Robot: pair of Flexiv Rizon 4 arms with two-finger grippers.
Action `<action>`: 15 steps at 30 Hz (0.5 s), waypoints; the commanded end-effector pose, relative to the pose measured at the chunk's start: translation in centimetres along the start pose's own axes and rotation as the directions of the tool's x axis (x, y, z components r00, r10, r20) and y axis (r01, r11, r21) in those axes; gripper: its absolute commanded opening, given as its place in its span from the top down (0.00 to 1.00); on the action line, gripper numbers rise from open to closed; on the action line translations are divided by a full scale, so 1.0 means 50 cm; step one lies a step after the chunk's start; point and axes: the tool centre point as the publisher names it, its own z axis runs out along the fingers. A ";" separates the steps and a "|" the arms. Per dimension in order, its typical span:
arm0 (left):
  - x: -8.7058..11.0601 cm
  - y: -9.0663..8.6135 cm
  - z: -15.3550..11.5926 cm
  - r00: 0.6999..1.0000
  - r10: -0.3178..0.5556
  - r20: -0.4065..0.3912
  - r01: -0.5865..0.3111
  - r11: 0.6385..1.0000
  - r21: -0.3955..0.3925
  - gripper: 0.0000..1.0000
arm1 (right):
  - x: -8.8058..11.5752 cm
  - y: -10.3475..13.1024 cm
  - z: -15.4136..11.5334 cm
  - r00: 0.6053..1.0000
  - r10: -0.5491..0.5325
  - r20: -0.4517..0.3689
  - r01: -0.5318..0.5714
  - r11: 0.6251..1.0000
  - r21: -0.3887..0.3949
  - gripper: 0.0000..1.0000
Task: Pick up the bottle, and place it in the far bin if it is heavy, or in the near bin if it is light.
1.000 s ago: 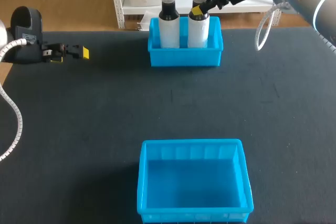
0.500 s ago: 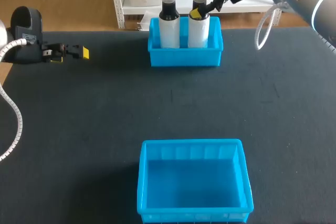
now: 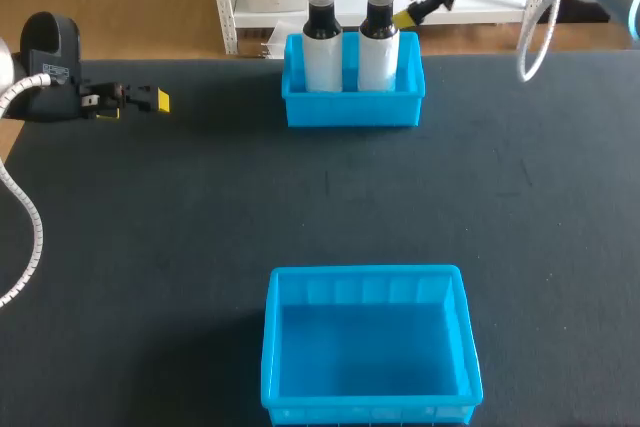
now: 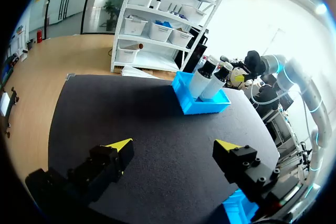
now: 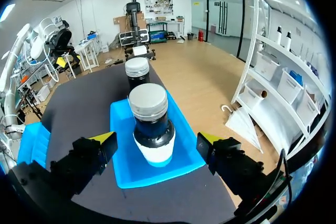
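Sitting upright side by side in the far bin [image 3: 352,109] are the left bottle [image 3: 321,42] and the right bottle [image 3: 378,39], both dark with a white label and a pale cap. Neither one is being held. The right gripper [image 3: 417,4] hangs up past the back right corner of that bin, near the right bottle's cap but clearly apart from it. From the right wrist view its fingers are spread wide, wider than the bottle, with the right bottle ahead of them and lined up in the gap. Nothing touches either yellow tip, so it has hold of nothing. The left bottle stands just behind the right one in that view. The left gripper [image 4: 174,145] is way over at the left edge of the table [image 3: 200,207], low over the dark mat and well apart from both bins. Its jaws are wide open too, with only bare mat showing between them. The near bin [image 3: 368,282] sits at the front of the table, roughly in line with the far bin, and I can't see anything inside it.
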 end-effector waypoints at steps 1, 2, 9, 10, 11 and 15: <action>0.000 0.000 0.000 1.000 0.000 0.000 0.000 1.000 0.000 0.00 | 0.015 0.004 -0.052 1.000 0.013 -0.007 -0.014 0.985 -0.172 0.00; 0.000 0.000 0.000 1.000 0.000 0.000 0.000 1.000 0.000 0.00 | 0.019 0.007 -0.061 1.000 0.016 -0.011 -0.017 0.986 -0.166 0.00; 0.000 0.000 0.000 1.000 0.000 0.000 0.000 1.000 0.000 0.00 | 0.037 0.029 -0.108 0.999 0.024 -0.022 -0.027 0.990 -0.136 0.00; 0.000 0.000 0.000 1.000 0.000 0.000 0.000 1.000 0.000 0.00 | 0.040 0.034 -0.114 0.999 0.025 -0.022 -0.028 0.991 -0.132 0.00; 0.000 0.000 0.000 1.000 0.000 0.000 0.000 1.000 0.000 0.00 | 0.043 0.038 -0.119 0.999 0.026 -0.022 -0.029 0.991 -0.128 0.00; 0.000 0.000 0.000 1.000 0.000 0.000 0.000 1.000 0.000 0.00 | 0.060 0.057 -0.137 0.999 0.036 -0.022 -0.038 0.993 -0.108 0.00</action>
